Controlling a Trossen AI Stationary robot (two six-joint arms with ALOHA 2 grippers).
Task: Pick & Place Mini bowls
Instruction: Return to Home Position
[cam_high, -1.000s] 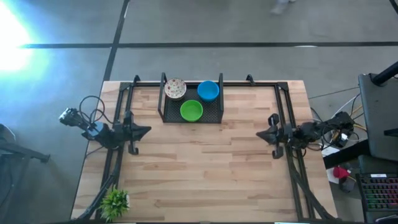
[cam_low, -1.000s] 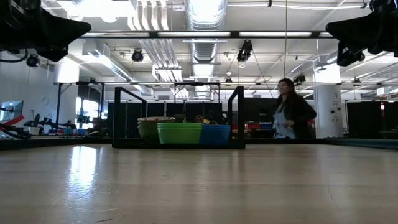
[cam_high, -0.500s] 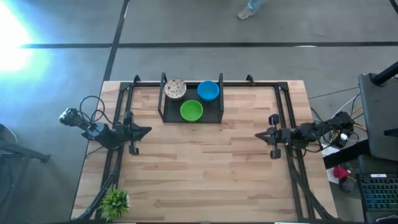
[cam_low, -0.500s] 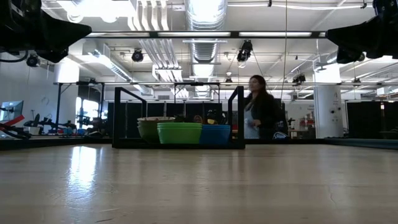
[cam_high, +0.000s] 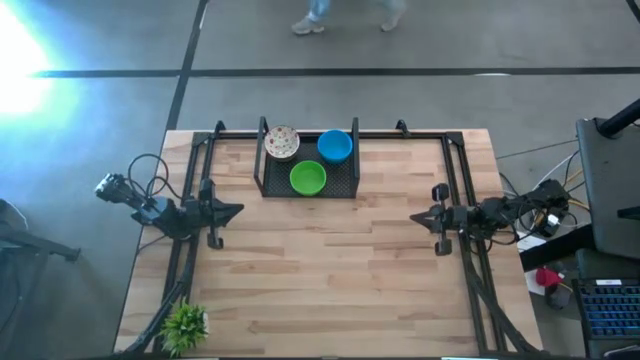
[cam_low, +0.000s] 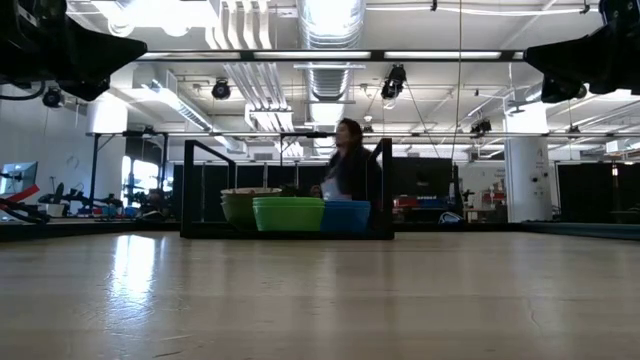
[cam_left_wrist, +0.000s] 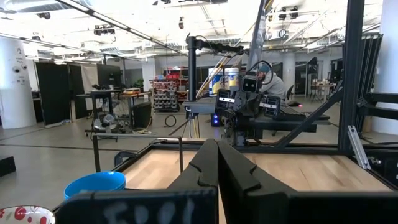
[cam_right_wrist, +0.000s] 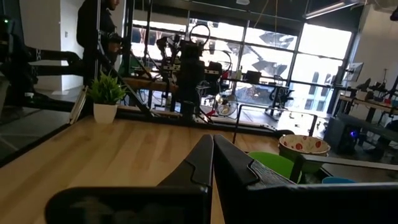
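Three mini bowls sit in a black wire-mesh tray (cam_high: 350, 187) at the table's far middle, resting by their bases on its floor: a white speckled bowl (cam_high: 282, 142), a blue bowl (cam_high: 335, 146) and a green bowl (cam_high: 308, 178). My left gripper (cam_high: 237, 210) hovers at the table's left side, shut on nothing and pointing toward the middle. My right gripper (cam_high: 415, 216) hovers at the right side, also shut on nothing, facing it. The left wrist view shows the shut fingers (cam_left_wrist: 231, 167) with the blue bowl (cam_left_wrist: 94, 184) beyond. The right wrist view shows the green bowl (cam_right_wrist: 273, 163) past its fingers (cam_right_wrist: 235, 163).
A small spiky potted plant (cam_high: 185, 325) stands at the table's near left corner. Black frame rails (cam_high: 195, 160) run along the left, right and far edges. A person (cam_low: 350, 172) walks in the room beyond the far edge. Bare wood lies between the arms.
My right gripper has rolled a little about its own long axis while staying in place and shut. The person beyond the far edge has walked toward the left. The bowls and my left gripper have kept still.
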